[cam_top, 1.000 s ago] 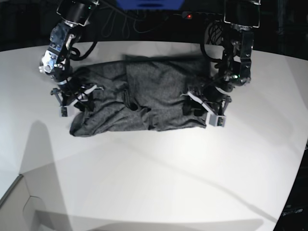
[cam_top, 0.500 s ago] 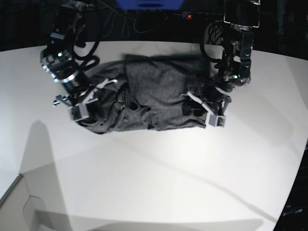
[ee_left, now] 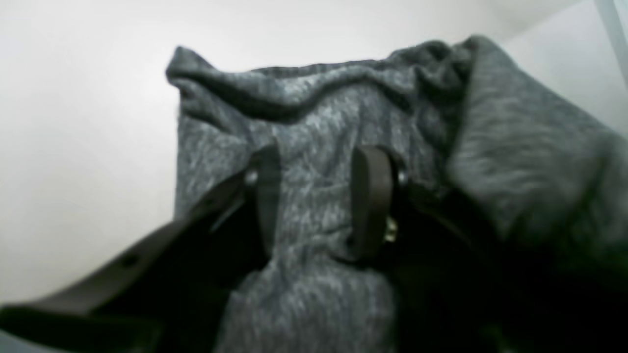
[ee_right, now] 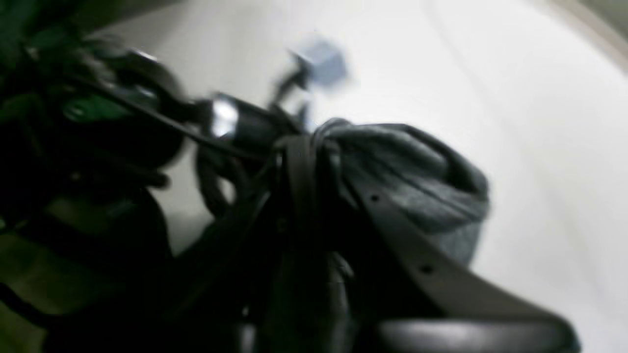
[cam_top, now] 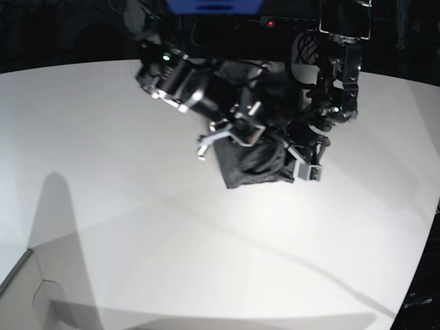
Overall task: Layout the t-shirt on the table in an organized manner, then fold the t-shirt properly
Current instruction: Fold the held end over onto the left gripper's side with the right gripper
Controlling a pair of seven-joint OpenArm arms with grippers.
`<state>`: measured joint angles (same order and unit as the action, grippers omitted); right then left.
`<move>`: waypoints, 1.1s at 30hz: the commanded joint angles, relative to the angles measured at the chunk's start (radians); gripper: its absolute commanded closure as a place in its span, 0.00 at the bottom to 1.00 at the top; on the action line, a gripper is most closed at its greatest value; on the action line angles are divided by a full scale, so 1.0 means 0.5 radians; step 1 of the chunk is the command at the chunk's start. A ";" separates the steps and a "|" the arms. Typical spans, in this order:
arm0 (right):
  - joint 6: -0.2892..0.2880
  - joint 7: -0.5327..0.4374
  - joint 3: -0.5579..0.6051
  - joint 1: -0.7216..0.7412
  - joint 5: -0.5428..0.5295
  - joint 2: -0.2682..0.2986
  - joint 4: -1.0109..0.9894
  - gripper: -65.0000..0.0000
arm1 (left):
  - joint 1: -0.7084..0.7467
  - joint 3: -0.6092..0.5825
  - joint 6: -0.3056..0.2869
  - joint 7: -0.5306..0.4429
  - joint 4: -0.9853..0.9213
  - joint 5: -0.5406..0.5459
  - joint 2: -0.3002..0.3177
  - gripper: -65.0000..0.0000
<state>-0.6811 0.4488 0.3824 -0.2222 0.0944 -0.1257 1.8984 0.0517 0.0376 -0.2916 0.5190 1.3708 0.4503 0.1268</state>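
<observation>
The dark grey t-shirt [cam_top: 258,166] is bunched into a small heap right of the middle of the white table [cam_top: 137,227]. My right gripper [cam_top: 234,137] has reached across from the left and hangs over the heap's left side. In the right wrist view this gripper [ee_right: 309,142] is shut on a gathered fold of the t-shirt [ee_right: 407,181]. My left gripper [cam_top: 302,157] sits at the heap's right edge. Seen from the left wrist, the left gripper [ee_left: 319,196] has its jaws apart, with both fingers [ee_left: 265,196] resting on flat t-shirt fabric [ee_left: 314,117].
A pale grey panel [cam_top: 24,295] sits at the bottom left corner. The table's curved edge [cam_top: 432,227] runs down the right side. Dark cables and the arm bases [cam_top: 344,20] stand along the back edge.
My right arm has swung from the table's left side far to the right, pulling the shirt's left part over onto its right part. The spread shirt is now a compact heap. The left arm stayed put.
</observation>
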 commanded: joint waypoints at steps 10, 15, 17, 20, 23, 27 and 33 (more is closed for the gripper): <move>0.032 -0.037 -0.030 0.133 0.009 -0.017 -0.131 1.00 | 0.042 0.015 -0.001 0.179 0.399 0.009 0.012 0.63; 0.026 -0.037 -0.113 0.145 0.009 -0.008 -0.128 1.00 | 0.119 0.221 -0.001 0.280 0.525 0.000 -0.007 0.63; 0.023 -0.037 -0.159 0.145 0.009 -0.008 -0.128 1.00 | 0.125 0.295 -0.001 0.344 0.528 -0.003 -0.004 0.63; 0.020 -0.037 -0.174 0.145 0.009 -0.005 -0.128 1.00 | 0.131 0.390 -0.001 0.400 0.522 -0.003 0.009 0.63; 0.020 -0.043 -0.171 0.145 0.009 -0.005 -0.128 1.00 | 0.165 0.451 -0.001 0.424 0.525 -0.003 0.012 0.63; 0.020 -0.040 -0.159 0.167 0.009 -0.008 -0.125 1.00 | 0.248 0.577 -0.001 0.424 0.611 -0.006 0.015 0.63; 0.020 -0.040 -0.156 0.256 0.006 -0.017 -0.144 1.00 | 0.282 0.620 -0.001 0.424 0.513 -0.006 0.061 0.63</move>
<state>-0.6655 0.4603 0.3012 -0.1104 0.1230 -0.1196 1.8122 0.1963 0.3492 -0.2878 0.7448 1.6150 0.4355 0.1524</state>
